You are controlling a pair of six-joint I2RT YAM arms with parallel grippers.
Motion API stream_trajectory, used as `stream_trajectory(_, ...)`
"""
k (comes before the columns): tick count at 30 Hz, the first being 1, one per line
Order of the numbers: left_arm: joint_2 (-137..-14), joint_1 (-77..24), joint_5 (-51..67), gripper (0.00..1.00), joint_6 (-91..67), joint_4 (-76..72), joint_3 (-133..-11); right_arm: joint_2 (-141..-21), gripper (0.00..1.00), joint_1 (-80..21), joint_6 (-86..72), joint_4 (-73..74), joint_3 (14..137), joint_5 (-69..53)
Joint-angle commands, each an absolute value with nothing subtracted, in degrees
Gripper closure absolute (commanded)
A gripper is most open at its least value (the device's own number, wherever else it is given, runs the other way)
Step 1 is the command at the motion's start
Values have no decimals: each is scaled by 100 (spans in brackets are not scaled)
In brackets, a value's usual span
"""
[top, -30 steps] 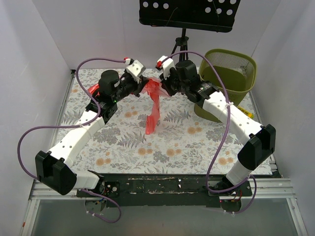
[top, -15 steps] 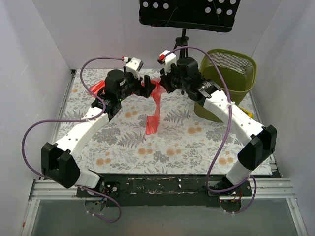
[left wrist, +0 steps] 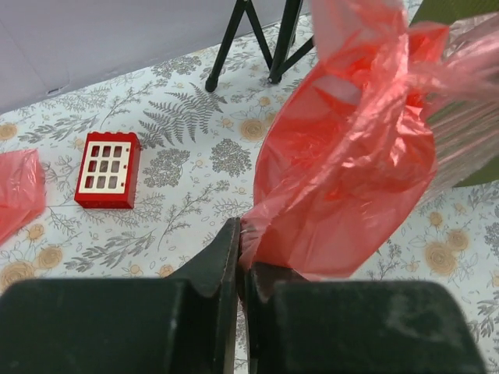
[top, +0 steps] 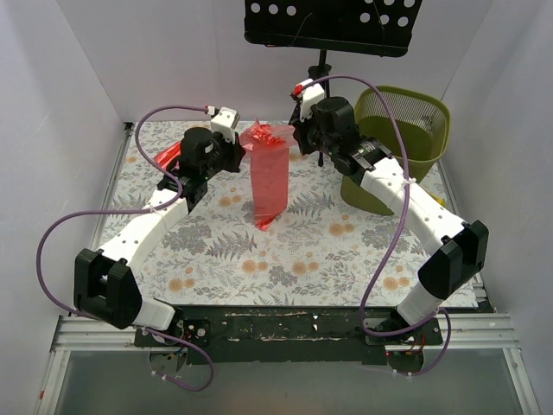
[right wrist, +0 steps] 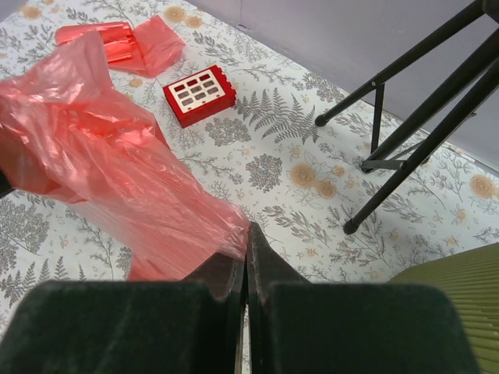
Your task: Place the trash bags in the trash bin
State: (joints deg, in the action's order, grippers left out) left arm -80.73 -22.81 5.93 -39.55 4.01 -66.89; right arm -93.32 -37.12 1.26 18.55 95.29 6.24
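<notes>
Tabletop: left end effector, right end effector pinch trash bag

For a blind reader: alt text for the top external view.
The left arm and right arm hold a red bag by its top over a floral table. A green bin stands at the right; a second bag lies at the left.

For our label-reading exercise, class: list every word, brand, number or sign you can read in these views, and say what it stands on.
No text can be read in any view.
The small red box shows only a grid of plain white buttons.
The red trash bag, the green trash bin and the black stand show no print.
</notes>
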Motion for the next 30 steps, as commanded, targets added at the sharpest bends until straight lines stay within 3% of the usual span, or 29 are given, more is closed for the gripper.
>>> stream_trajectory(1, -7655, -2101, 879, 100, -3885, 387, -6671, -8886, 99, -3630, 97, 1512, 9431, 1046)
stream_trajectory(4, -7489, -2083, 1386, 100, -3780, 291, -6715, -8833, 99, -3621, 385, 1581, 9282, 757)
stream_trajectory(6, -7401, -2074, 1817, 100, -3665, 264, -6767, -8772, 73, -3621, 570, 1635, 9211, 222)
stream_trajectory(8, -7383, -2083, 2012, 100, -3586, 360, -6881, -8763, 54, -3621, 729, 1678, 9211, -384)
stream_trajectory(10, -7348, -2100, 2091, 100, -3437, 430, -6926, -8824, 44, -3621, 764, 1679, 9281, -632)
stream_trajectory(22, -6856, -2320, 2329, 100, -1900, 571, -6706, -9659, 38, -3621, 879, 2021, 10177, -2301)
stream_trajectory(27, -6619, -2399, 2470, 100, -1310, 747, -6609, -9729, 48, -3621, 642, 1899, 10204, -2707)
stream_trajectory(29, -6539, -2417, 2330, 100, -1265, 852, -6566, -9747, 87, -3612, 485, 1837, 10274, -2394)
stream_trajectory(30, -6504, -2417, 2146, 100, -1318, 905, -6557, -9730, 98, -3595, 344, 1776, 10266, -1982)
